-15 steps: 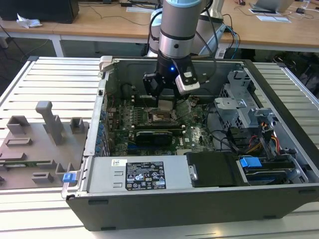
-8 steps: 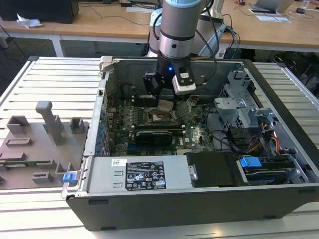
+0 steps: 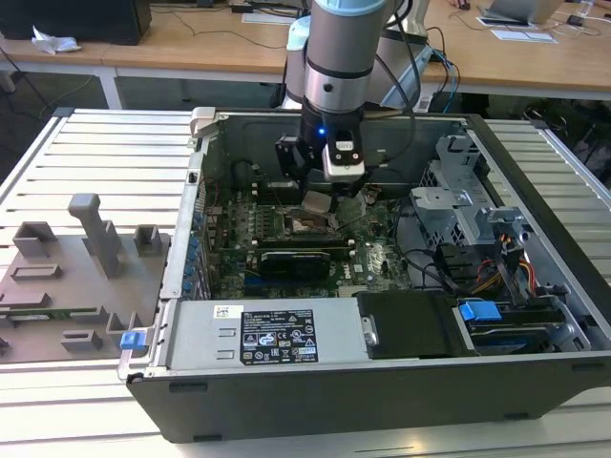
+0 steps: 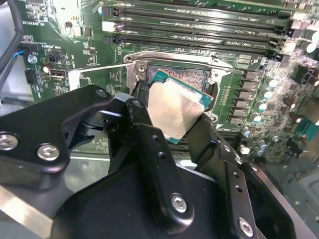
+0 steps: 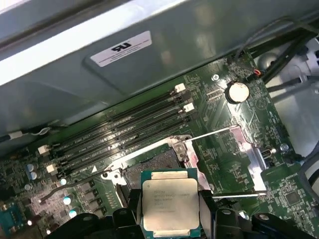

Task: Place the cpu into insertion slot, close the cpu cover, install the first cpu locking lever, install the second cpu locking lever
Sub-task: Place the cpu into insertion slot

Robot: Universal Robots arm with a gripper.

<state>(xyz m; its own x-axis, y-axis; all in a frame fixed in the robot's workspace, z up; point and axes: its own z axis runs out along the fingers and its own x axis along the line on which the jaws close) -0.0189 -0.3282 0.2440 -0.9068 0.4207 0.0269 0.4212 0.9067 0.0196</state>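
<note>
Silver-grey cpu [image 5: 169,201] sat pinched by two opposite edges in my gripper [image 4: 174,122], fingers clamped on it. It hung just above the insertion slot [image 5: 152,167], overlapping the edge nearest my fingers, not centred. The cpu cover [image 5: 251,157] lay flipped open beside it.

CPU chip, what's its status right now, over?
Gripper shut on cpu, held over the insertion slot. Cpu cover swung open. Nothing seen blocking the slot.
</note>
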